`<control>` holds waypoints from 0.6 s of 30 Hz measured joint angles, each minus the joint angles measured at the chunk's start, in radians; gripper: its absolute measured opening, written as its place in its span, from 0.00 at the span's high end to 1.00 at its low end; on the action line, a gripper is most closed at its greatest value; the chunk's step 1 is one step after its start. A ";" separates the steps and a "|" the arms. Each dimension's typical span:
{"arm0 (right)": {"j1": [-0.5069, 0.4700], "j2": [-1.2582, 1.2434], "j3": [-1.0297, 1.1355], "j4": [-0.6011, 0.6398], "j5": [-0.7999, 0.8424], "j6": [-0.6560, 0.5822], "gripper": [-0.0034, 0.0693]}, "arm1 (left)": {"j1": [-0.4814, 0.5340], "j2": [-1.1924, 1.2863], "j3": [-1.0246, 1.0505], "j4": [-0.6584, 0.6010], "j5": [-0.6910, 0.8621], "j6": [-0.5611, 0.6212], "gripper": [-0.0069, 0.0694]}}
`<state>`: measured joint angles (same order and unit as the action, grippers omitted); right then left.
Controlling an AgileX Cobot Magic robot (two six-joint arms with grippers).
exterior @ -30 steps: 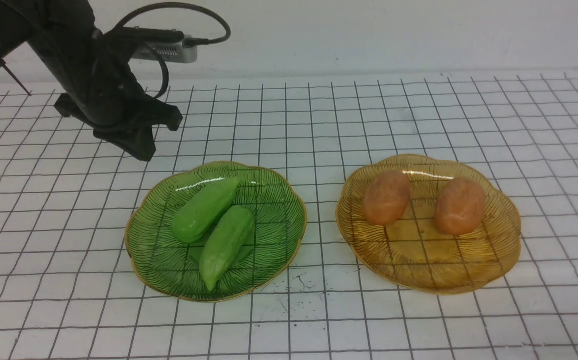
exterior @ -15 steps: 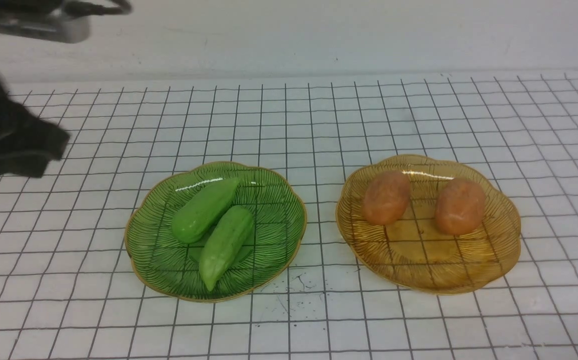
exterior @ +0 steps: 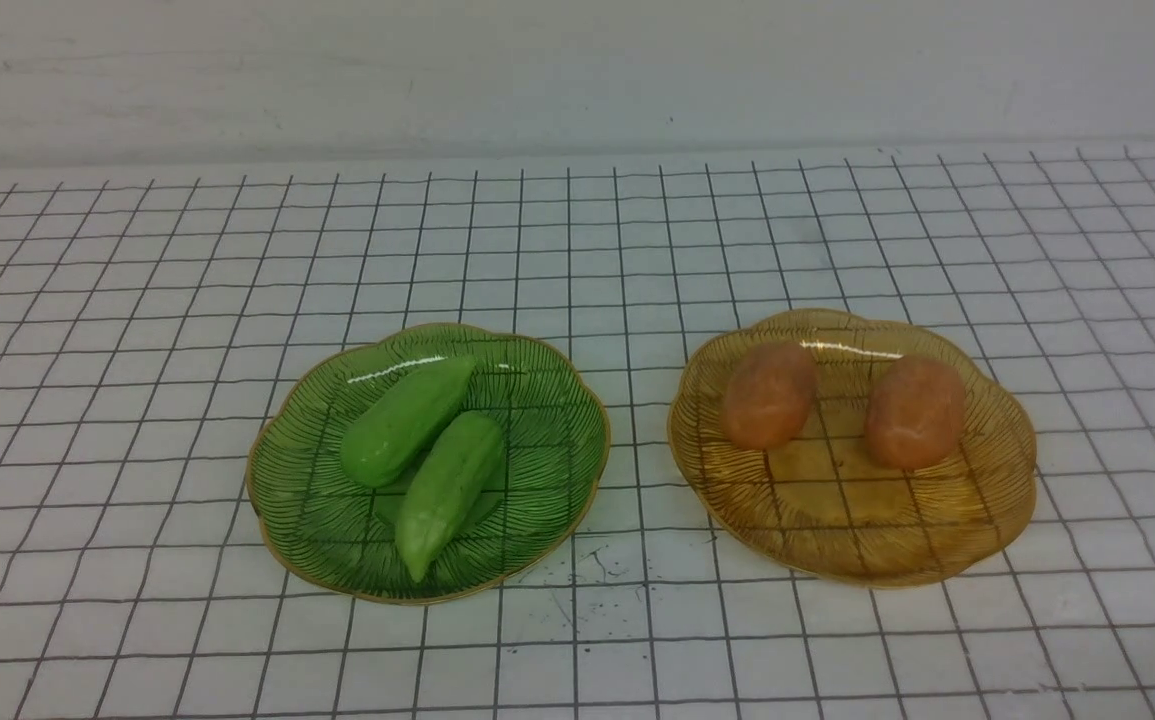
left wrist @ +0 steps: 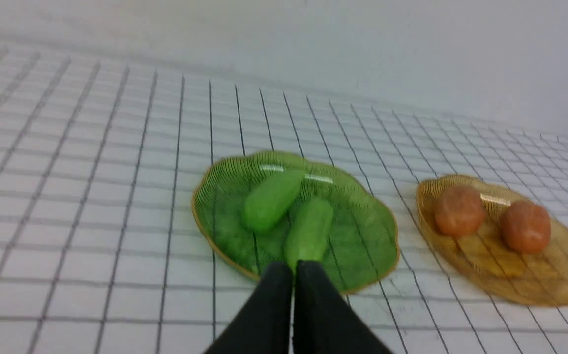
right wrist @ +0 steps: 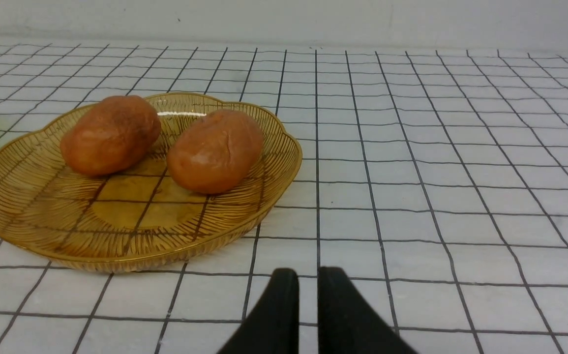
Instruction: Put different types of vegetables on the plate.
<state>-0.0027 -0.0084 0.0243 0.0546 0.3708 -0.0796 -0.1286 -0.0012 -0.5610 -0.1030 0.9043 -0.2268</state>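
Note:
Two light-green cucumber-like vegetables [exterior: 405, 420] [exterior: 447, 492] lie side by side on the green plate [exterior: 557, 440]. Two orange-brown potato-like vegetables [exterior: 769, 394] [exterior: 914, 412] rest on the amber plate [exterior: 857, 530] to its right. Neither arm shows in the front view. In the left wrist view my left gripper [left wrist: 293, 268] is shut and empty, pulled back on the near side of the green plate [left wrist: 362, 241]. In the right wrist view my right gripper [right wrist: 307, 275] has its fingers nearly together with nothing between them, near the amber plate [right wrist: 116, 226].
The white cloth with a black grid [exterior: 837, 240] covers the table up to a pale wall [exterior: 577, 70] at the back. Small dark specks [exterior: 597, 570] mark the cloth between the plates near the front.
My left arm, which hung behind and left of the green plate a second ago, has drawn away to the left and out of the front view. Plates and vegetables have not moved.

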 joint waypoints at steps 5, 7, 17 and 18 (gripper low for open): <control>0.000 -0.001 0.000 -0.002 0.000 0.000 0.88 | -0.001 0.035 0.028 -0.028 -0.102 0.034 0.92; 0.000 -0.001 0.000 -0.002 0.000 0.000 0.88 | -0.001 0.035 0.028 -0.037 -0.155 0.055 0.92; 0.000 -0.001 0.000 -0.002 0.000 0.000 0.88 | -0.001 0.037 0.053 0.022 -0.263 0.133 0.92; 0.000 -0.001 0.000 -0.002 0.000 0.000 0.88 | -0.001 0.037 0.091 0.054 -0.313 0.128 0.92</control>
<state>-0.0027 -0.0095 0.0243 0.0525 0.3708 -0.0796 -0.1297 0.0354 -0.4705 -0.0491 0.5911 -0.0983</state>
